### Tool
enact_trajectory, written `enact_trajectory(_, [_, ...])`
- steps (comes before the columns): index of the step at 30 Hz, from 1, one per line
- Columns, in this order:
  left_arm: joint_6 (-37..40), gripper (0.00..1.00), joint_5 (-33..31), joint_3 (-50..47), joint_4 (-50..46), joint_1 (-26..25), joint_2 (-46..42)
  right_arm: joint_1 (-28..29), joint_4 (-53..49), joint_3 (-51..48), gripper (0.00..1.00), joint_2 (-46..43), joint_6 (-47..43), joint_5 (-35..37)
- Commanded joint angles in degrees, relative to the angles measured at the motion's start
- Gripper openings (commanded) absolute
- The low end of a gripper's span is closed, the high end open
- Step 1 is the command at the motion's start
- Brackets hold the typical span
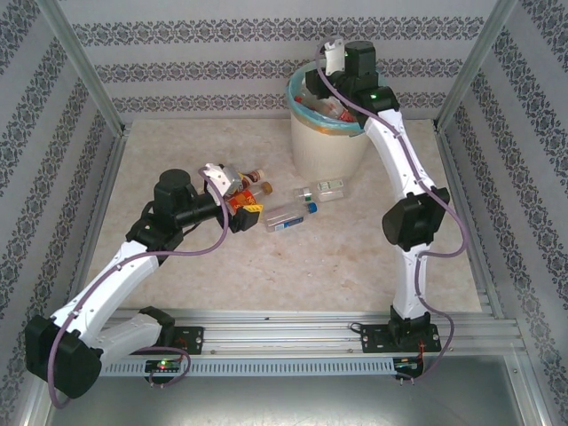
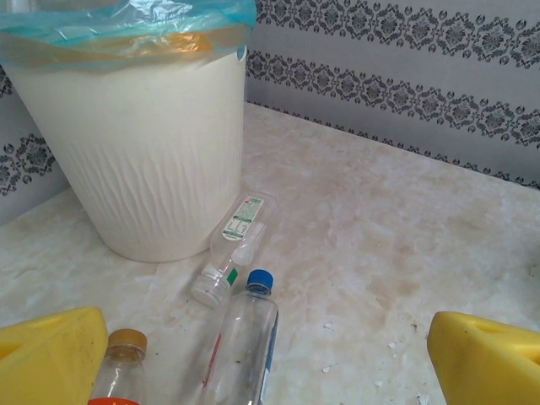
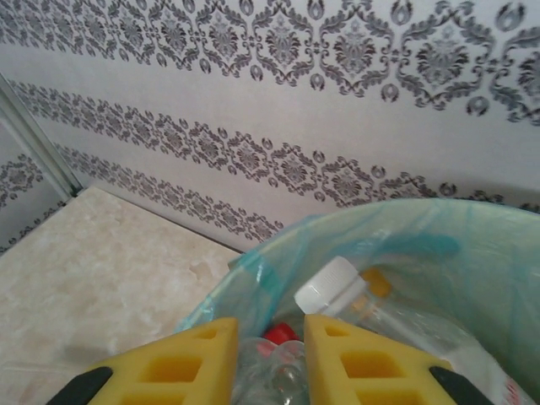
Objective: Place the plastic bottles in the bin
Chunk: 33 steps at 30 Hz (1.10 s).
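The left pincer [image 2: 263, 359] is spread wide and holds nothing. A blue-capped bottle [image 2: 246, 333] lies between its fingers, with an orange-capped bottle [image 2: 123, 371] beside it. A green-labelled bottle [image 2: 238, 240] lies nearer the bin [image 2: 143, 160], almost at its foot. Right of the bin the worktop [image 2: 405, 253] is bare. The right pincer [image 3: 270, 359] hangs over the bin, almost pressed together. A white-capped bottle [image 3: 333, 288] lies in the bin below it.

No legible text; print on the label of one plastic bottle [image 2: 240, 226] too small, blurred
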Motion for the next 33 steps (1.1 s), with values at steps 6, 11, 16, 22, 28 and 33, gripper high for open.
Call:
enact_trajectory(6, [1.76,0.98,0.0,-0.15,1.15,-0.43,-0.43,-0.43,-8.05,-4.49,0.27,-4.16,-0.92,7.86])
enact_trajectory(11, [2.31,0.98,-0.42,0.05,0.39,-0.44,-0.3,-0.43,-10.25,-7.02,0.27,-6.94,-1.7,15.0])
enact_trajectory(16, [2.52,0.98,-0.44,-0.06,0.21,-0.46,-0.18,-0.63,-11.67,-9.81,0.28,-9.7,-3.85,20.84])
enact_trajectory(22, [2.19,0.98,-0.12,0.17,0.27,-0.44,0.55,-0.98,-17.59,-6.31,0.27,-7.83,-5.96,23.83])
enact_trajectory(28, [2.86,0.98,-1.17,-0.52,0.1,-0.39,-0.47,-2.41,-20.11,-10.04,0.28,-8.79,-5.5,24.9])
enact_trajectory(33, [2.72,0.98,-0.78,-0.32,-0.16,-0.44,0.19,-3.41,-21.31,-10.74,0.28,-7.25,-4.97,24.08])
